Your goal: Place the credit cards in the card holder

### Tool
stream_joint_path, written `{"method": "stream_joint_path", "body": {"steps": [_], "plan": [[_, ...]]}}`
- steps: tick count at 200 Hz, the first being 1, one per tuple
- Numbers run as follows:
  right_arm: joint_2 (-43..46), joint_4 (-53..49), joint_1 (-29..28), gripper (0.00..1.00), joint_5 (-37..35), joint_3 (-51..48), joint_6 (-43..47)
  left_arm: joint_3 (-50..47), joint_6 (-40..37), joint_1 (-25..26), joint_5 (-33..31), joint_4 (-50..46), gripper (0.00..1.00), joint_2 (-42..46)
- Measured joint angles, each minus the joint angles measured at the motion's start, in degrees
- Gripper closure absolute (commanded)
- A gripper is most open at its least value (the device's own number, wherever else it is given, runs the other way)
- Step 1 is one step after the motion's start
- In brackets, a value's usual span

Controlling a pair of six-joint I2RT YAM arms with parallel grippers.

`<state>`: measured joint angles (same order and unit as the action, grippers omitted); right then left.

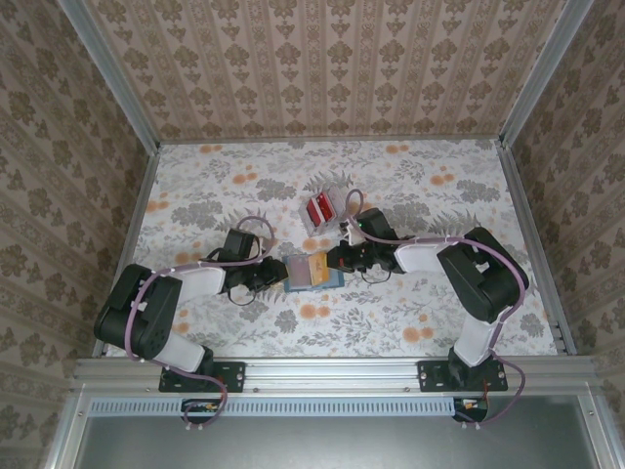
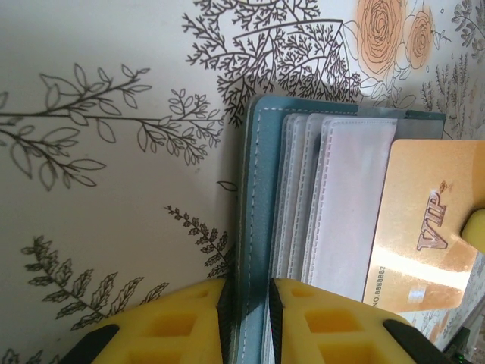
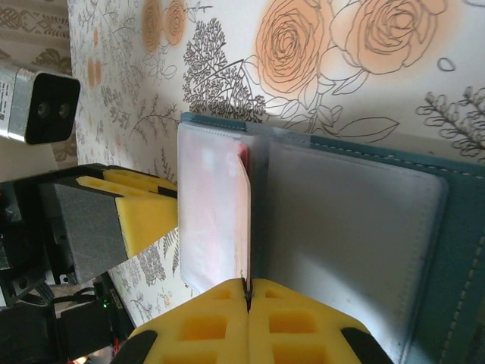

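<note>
**Open wallet held between two arms.** The wallet (image 1: 311, 273) is lying open on the flowered table (image 1: 439, 303), between the two grippers.

**Left gripper** (image 2: 248, 322): it is reaching the wallet from the wallet's left side. Its yellow fingers (image 2: 178, 326) are standing only a narrow gap apart and are clamping the teal cover's stitched edge between them. In the right wrist view one of these yellow fingers is showing just beside the wallet's raised left leaf.

**Right gripper** (image 3: 248, 305): it is meeting the wallet from the wallet's right side. Its two yellow pads are pressing fully together, with only a hairline between them, and they are pinching a gold card (image 2: 420, 220). The right wrist view is showing this card edge-on, as a thin upright line between the wallet's clear pockets, with a trace of red at its top. In the left wrist view the card, marked VIP, is lying partly inside the wallet, over the clear pockets, and a yellow fingertip is touching its outer edge.

**Pockets:** several clear plastic pockets are overlapping inside the wallet, beside the gold card.

**Red cards** (image 1: 320, 208): these are sitting together on the table on the far side of the wallet, apart from it and from both grippers.
</note>
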<state>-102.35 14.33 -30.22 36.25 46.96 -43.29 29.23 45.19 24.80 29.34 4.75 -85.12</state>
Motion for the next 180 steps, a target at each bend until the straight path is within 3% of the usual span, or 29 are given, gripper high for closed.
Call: {"method": "stream_joint_path", "body": {"steps": [180], "plan": [[-0.48, 4.33, 0.39, 0.98, -0.04, -2.84, -2.23, -0.33, 0.22, 0.68, -0.55, 1.62, 0.77, -0.07]]}}
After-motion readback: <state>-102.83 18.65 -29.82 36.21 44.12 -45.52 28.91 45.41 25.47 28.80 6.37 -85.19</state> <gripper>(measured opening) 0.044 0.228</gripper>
